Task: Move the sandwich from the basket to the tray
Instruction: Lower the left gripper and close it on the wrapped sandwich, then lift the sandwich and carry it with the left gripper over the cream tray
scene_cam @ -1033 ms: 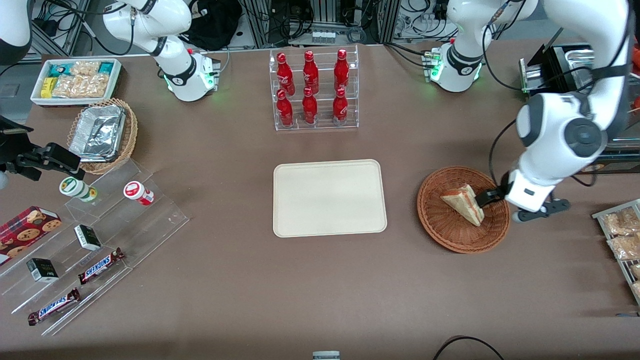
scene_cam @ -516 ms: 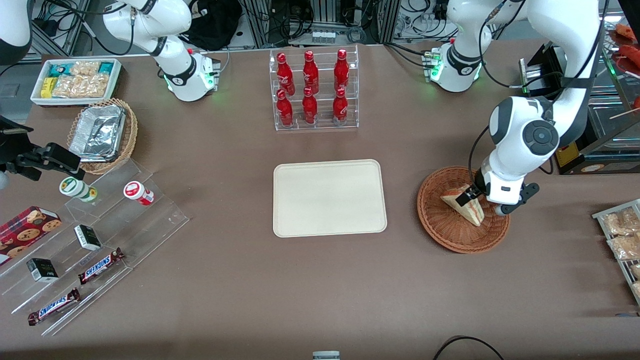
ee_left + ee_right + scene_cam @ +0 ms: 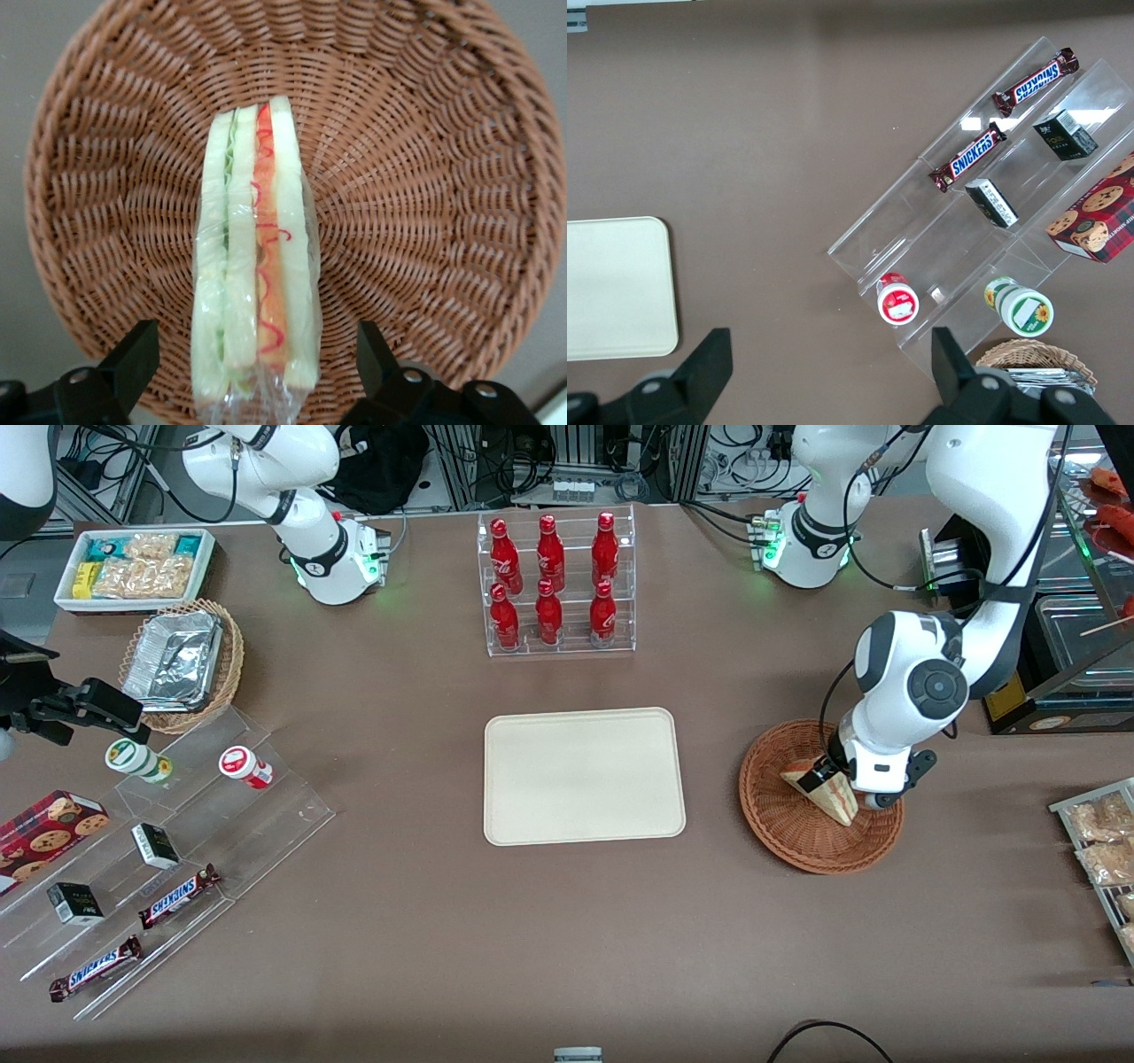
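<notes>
You have the gripper [image 3: 252,376] poised over the sandwich [image 3: 255,261] standing on edge in the basket [image 3: 425,204] at right of centre in the front view, jaws apart and straddling its thickness, long axis running between them.

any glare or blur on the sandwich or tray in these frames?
Left wrist view: the plastic-wrapped triangular white-bread sandwich shows faint wrap sheen, sharp, in the reddish-brown woven wicker basket; the gripper has its jaws open either side of it. Front view: the flat cream rectangular tray is evenly lit, no glare.
</notes>
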You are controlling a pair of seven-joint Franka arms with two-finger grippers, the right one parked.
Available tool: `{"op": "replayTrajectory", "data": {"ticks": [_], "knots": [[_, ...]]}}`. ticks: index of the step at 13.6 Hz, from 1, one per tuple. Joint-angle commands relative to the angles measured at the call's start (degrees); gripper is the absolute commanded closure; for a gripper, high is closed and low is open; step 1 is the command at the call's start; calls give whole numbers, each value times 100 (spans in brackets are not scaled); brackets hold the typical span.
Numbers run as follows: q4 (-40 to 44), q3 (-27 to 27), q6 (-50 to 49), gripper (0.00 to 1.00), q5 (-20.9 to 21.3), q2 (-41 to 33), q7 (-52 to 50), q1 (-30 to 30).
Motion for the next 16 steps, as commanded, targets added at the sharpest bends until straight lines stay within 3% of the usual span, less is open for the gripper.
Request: {"op": "replayTrajectory", "data": {"ticks": [1, 2, 3, 7, 12, 14, 16], "knots": [[32, 9, 210, 50, 82, 168, -294, 24], [41, 10, 219, 73, 100, 186, -285, 41], [50, 18, 210, 83, 100, 186, -242, 59], [417, 62, -437, 86, 135, -112, -171, 68], [2778, 19, -3125, 85, 170, -9, 522, -98], [3458, -8, -3515, 86, 92, 255, 506, -536], [3566, -8, -3490, 86, 91, 370, 549, -1133]]}}
